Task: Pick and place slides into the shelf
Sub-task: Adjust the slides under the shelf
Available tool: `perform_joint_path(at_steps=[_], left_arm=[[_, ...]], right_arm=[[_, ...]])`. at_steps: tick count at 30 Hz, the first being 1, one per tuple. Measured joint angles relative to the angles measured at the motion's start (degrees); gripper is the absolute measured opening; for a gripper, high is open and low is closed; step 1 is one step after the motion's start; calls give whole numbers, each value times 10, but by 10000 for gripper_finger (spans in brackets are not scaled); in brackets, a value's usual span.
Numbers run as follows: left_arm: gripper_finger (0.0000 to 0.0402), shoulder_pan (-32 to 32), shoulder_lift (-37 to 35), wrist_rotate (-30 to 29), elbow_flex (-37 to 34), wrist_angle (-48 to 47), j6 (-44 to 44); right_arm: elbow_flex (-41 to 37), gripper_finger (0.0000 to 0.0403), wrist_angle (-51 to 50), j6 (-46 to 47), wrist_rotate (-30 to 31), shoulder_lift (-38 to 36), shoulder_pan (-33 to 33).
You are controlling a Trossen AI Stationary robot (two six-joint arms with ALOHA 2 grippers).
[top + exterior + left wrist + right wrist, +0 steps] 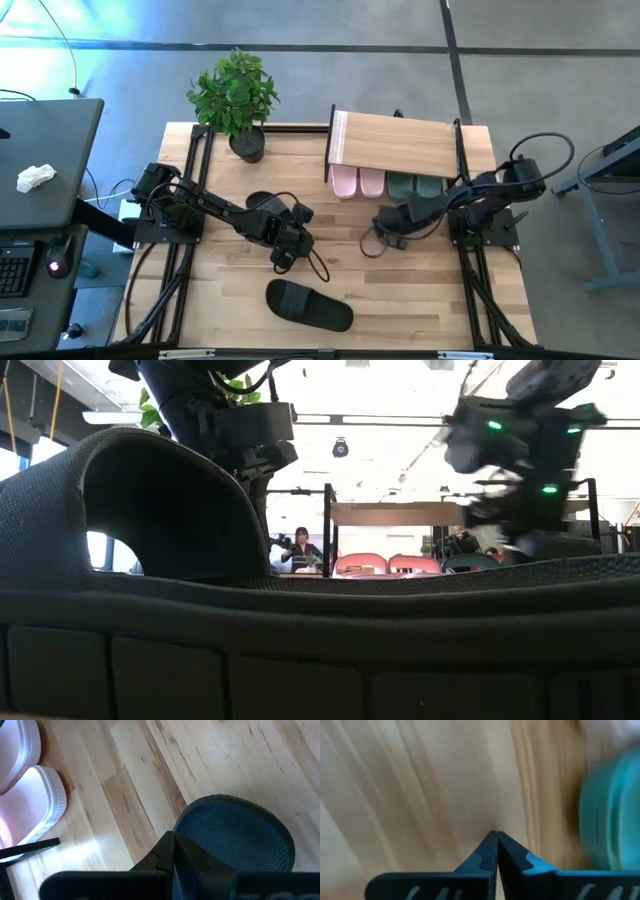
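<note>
At the middle of the wooden table (420, 300), the left gripper (283, 243) is closed on nothing above a black slide (262, 203). The next move probably calls for picking it up and carrying it right, toward the shelf (400, 145) at the table's far edge. Beneath the shelf sit two pink slides (357, 183) and two teal slides (415, 187), leaving little free room there. The right gripper (388, 222), fingers pressed together on nothing, hovers just before the teal pair. Another black slide (310, 304) lies near the front edge.
</note>
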Motion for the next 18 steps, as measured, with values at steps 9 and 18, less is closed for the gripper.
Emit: perform_joint_path(at_steps=[9, 18], left_arm=[[1, 0, 0, 0, 0, 0, 2], [1, 0, 0, 0, 0, 0, 2]], right_arm=[[-22, 0, -137, 148, 49, 0, 66], [-70, 0, -95, 177, 83, -1, 59]])
